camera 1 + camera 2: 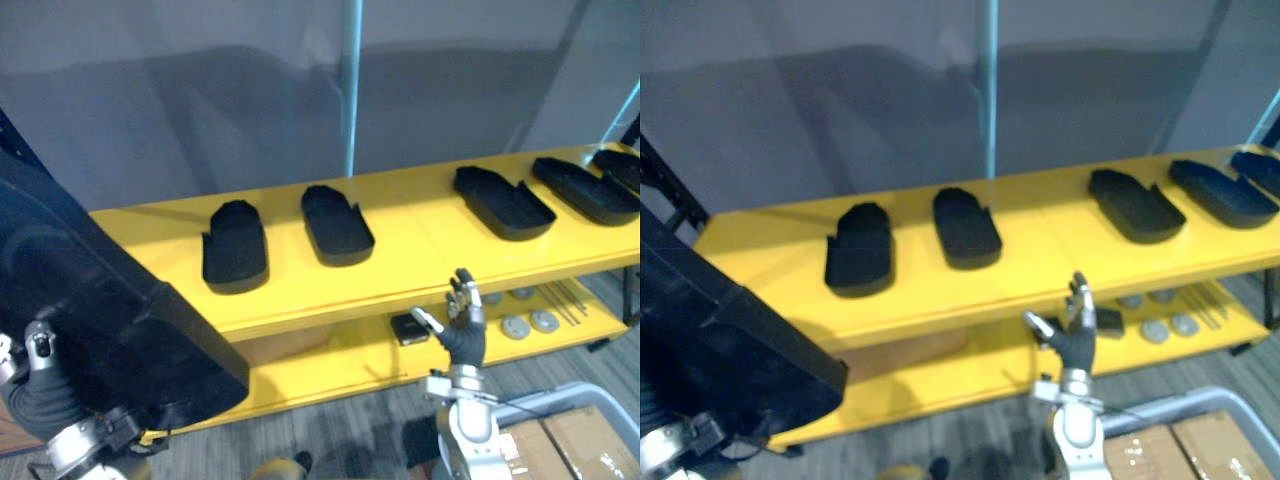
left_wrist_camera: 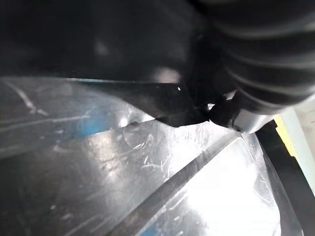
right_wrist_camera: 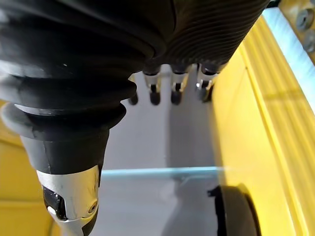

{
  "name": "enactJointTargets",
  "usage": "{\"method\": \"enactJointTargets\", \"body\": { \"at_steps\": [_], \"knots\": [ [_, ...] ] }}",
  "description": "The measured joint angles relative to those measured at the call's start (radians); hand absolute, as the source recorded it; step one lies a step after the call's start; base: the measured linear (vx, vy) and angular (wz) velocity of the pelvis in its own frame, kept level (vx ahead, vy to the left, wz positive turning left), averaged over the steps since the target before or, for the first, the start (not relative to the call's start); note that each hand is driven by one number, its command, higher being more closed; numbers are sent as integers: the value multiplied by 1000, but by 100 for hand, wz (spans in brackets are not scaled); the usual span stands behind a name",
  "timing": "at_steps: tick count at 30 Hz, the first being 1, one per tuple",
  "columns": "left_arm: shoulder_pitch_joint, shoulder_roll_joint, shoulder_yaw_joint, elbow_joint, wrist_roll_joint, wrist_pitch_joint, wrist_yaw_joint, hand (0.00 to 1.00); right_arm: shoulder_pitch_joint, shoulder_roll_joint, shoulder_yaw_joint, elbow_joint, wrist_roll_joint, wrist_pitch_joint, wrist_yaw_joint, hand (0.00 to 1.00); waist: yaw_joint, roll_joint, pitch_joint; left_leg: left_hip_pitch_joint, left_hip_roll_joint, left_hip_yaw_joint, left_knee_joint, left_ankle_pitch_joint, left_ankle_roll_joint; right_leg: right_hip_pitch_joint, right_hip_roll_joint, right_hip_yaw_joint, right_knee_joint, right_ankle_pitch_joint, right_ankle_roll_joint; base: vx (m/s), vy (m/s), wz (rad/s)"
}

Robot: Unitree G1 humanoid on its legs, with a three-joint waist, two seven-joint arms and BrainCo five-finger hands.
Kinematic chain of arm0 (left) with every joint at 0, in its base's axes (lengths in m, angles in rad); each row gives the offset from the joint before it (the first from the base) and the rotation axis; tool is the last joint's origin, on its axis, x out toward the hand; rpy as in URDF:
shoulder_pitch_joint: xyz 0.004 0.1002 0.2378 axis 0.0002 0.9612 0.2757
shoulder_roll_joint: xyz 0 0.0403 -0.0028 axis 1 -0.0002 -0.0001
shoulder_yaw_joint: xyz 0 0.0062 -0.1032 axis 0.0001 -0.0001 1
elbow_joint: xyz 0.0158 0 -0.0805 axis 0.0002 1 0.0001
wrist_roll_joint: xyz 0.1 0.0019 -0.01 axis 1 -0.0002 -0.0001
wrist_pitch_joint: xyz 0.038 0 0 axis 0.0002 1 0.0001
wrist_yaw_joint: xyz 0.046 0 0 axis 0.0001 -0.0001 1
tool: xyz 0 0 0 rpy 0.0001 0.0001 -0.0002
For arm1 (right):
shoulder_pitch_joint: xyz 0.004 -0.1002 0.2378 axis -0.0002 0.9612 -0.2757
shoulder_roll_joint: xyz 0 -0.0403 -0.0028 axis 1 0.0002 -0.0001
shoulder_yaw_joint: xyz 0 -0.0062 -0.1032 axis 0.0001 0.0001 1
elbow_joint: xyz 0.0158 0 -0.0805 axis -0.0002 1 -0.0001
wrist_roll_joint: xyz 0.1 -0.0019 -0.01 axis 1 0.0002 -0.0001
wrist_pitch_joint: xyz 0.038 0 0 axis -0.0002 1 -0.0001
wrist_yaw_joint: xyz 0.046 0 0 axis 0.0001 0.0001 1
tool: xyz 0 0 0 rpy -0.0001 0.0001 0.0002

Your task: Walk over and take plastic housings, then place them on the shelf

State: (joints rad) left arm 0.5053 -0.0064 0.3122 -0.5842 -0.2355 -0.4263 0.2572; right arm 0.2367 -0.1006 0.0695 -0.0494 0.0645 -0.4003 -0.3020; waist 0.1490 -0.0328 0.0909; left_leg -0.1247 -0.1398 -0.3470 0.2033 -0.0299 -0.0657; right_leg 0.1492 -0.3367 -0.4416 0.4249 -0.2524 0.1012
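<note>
plastic housing [image 1: 110, 300], large and black, is up at the robot's left side, over the left hand [image 1: 42, 385], near the left end of the yellow shelf [image 1: 420, 235] and above its top tier. likely carried high so it clears the shelf edge before set-down. left fingers are hidden beneath the housing: cannot tell the grip. right hand [image 1: 465, 320] is raised before the lower tier, fingers [image 3: 172, 91] straight and slightly spread, thumb apart, holding nothing and well apart from the housing, probably free to steady it. shelved housings [image 1: 337, 225] lie in a row on the top tier, with a bare stretch mid-row.
</note>
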Motion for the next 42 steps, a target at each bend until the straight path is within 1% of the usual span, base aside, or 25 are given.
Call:
{"method": "enactJointTargets", "body": {
  "at_steps": [1, 2, 3, 4, 5, 6, 7, 8, 9, 10, 11, 14, 16, 17, 20, 26, 28, 30, 32, 33, 35, 36, 37, 38, 42],
  "knots": [
    [-13, 5, 13, 4, -1, 0, 1, 100, -17, -2, -7, 30, 0, 0, -1, 0, -1, 5, 1, 5, 14, 7, -3, 0, 1, -70, -14, 53, 117, 37, -10, -40, 151, -5],
    [-20, 13, 30, 5, 0, 0, 5, 100, -37, 0, -9, 46, -1, 0, -1, 0, -2, 4, 6, 15, 17, 18, -9, -3, 6, -113, -25, 98, 183, 63, -7, -51, 145, -26],
    [-29, 33, 39, 14, -1, 0, 22, 100, -66, 5, -5, 73, -3, 0, 2, 0, -3, -5, 23, 39, 27, 29, -26, -3, 13, -140, -31, 120, 239, 99, -21, -50, 86, -29],
    [-38, 42, 36, 22, 0, 3, 29, 100, -74, 8, -6, 83, -4, 0, 2, 0, -4, -4, 26, 45, 37, 28, -31, -1, 17, -153, -29, 121, 260, 120, -34, -74, 61, -32],
    [-55, 50, 33, 33, 0, 13, 45, 100, -94, 10, -6, 107, -12, -4, 1, 0, -6, 12, 40, 60, 64, 25, -45, -4, 26, -172, -18, 129, 276, 88, -58, -139, 39, -28],
    [-84, 52, 26, 55, 1, 21, 64, 100, -104, 11, -7, 110, -32, -11, 1, 0, -12, 20, 42, 62, 96, 26, -59, -7, 30, -187, 28, 144, 209, 11, -45, -180, 30, -24],
    [-99, 53, 24, 67, 1, 24, 77, 100, -109, 10, -7, 107, -41, -19, 1, 0, -19, 26, 46, 59, 110, 24, -63, -6, 28, -186, 52, 145, 155, -6, -46, -264, -8, -15],
    [-121, 63, 22, 90, 2, 38, 99, 100, -112, 10, -7, 100, -43, -36, 1, 0, -30, 23, 50, 51, 125, 27, -68, -7, 27, -186, 90, 151, 30, -5, -45, -299, -60, -14],
    [-136, 77, 16, 102, 2, 55, 115, 100, -114, 10, -7, 95, -43, -46, 0, 0, -33, 4, 59, 46, 120, 41, -72, -13, 17, -180, 113, 167, -86, 8, -44, -301, -98, -20],
    [-137, 82, 17, 102, 2, 60, 119, 100, -115, 10, -7, 94, -43, -52, 0, 0, -35, -14, 59, 35, 110, 55, -68, -16, 11, -183, 114, 182, -122, 24, -39, -206, -141, -5],
    [-138, 70, 10, 107, 3, 66, 123, 100, -114, 1, -12, 94, -43, -57, -3, 0, -55, -14, 64, 37, 106, 64, -68, -22, 2, -181, 115, 196, -127, 63, 14, -76, -144, 2],
    [-116, 61, -11, 99, 12, 67, 119, 100, -114, -22, -44, 83, -41, -57, -6, 0, -51, 28, 70, 40, 150, 84, -73, -14, -14, -159, 149, 179, -171, 90, 1, 42, -97, 6],
    [-120, 37, -12, 57, 14, 72, 111, 100, -115, -35, -63, 67, -41, -57, -8, 0, -52, 52, 62, 36, 175, 91, -95, 3, -39, -138, 175, 150, -224, 131, 3, 113, -70, 20],
    [-122, 32, -14, 45, 16, 72, 111, 100, -115, -36, -65, 63, -41, -57, -9, 0, -52, 54, 61, 37, 180, 101, -102, 8, -44, -128, 181, 143, -240, 137, 2, 122, -26, 17],
    [-122, 32, -24, 24, 19, 73, 111, 100, -127, -35, -60, 54, -41, -58, -12, 0, -47, 37, 47, 61, 187, 147, -141, 20, -44, -102, 184, 142, -280, 147, 5, 123, 8, 3],
    [-121, 33, -44, 24, 42, 86, 110, 100, -120, 6, -58, -8, -1, -67, 27, 0, -48, -4, 15, 98, 179, 191, -179, 24, -38, -74, 174, 145, -305, 149, 9, 73, 23, -5],
    [-120, 33, -44, 24, 58, 98, 110, 100, -116, 8, -57, -20, 5, -70, 55, 0, -49, -4, 13, 110, 178, 192, -190, 26, -35, -58, 172, 144, -310, 149, 8, 0, 0, 0],
    [-119, 33, -38, 24, 68, 100, 117, 100, -113, 7, -39, -23, 27, -79, 116, 0, -48, 4, 0, 123, 177, 195, -203, 29, -30, -49, 171, 141, -314, 148, 8, -11, 5, 2],
    [-117, 33, -25, 24, 91, 101, 127, 100, -117, 6, 3, -23, 64, -81, 156, 0, -45, 15, -9, 124, 175, 194, -204, 22, -20, -42, 170, 135, -316, 145, 7, -17, -1, 7],
    [-116, 33, -4, 24, 103, 104, 136, 100, -135, 6, 55, -23, 91, -81, 190, 0, -44, 27, -17, 120, 173, 187, -204, 22, -17, -38, 167, 117, -316, 143, 10, -18, -4, 19],
    [-115, 36, 2, 24, 122, 108, 149, 100, -154, 4, 107, -22, 98, -81, 214, 0, -39, 36, -20, 119, 167, 169, -203, 26, -14, -21, 162, 90, -316, 139, 12, -8, 0, 45],
    [-110, 37, 5, 24, 133, 112, 158, 100, -179, 2, 155, -19, 112, -80, 232, 0, -19, 41, -25, 118, 158, 145, -202, 29, -13, -6, 156, 61, -315, 133, 15, -5, 2, 68],
    [-103, 36, 21, 24, 137, 114, 159, 100, -202, 0, 181, -13, 114, -79, 236, 0, -11, 42, -36, 103, 150, 123, -198, 32, -13, -5, 152, 39, -311, 127, 21, 6, -1, 67],
    [-100, 37, 36, 24, 137, 114, 162, 100, -219, 0, 197, -7, 114, -79, 237, 0, -7, 42, -40, 98, 144, 107, -199, 38, -13, -3, 150, 24, -307, 123, 22, 19, -4, 59],
    [-60, 36, 136, 30, 156, 115, 179, 100, -315, 1, 245, 59, 118, -76, 237, 0, 51, 42, -43, 89, 113, 21, -200, 65, -14, 35, 134, -58, -295, 102, 21, 36, 9, 71]
  ]
}}
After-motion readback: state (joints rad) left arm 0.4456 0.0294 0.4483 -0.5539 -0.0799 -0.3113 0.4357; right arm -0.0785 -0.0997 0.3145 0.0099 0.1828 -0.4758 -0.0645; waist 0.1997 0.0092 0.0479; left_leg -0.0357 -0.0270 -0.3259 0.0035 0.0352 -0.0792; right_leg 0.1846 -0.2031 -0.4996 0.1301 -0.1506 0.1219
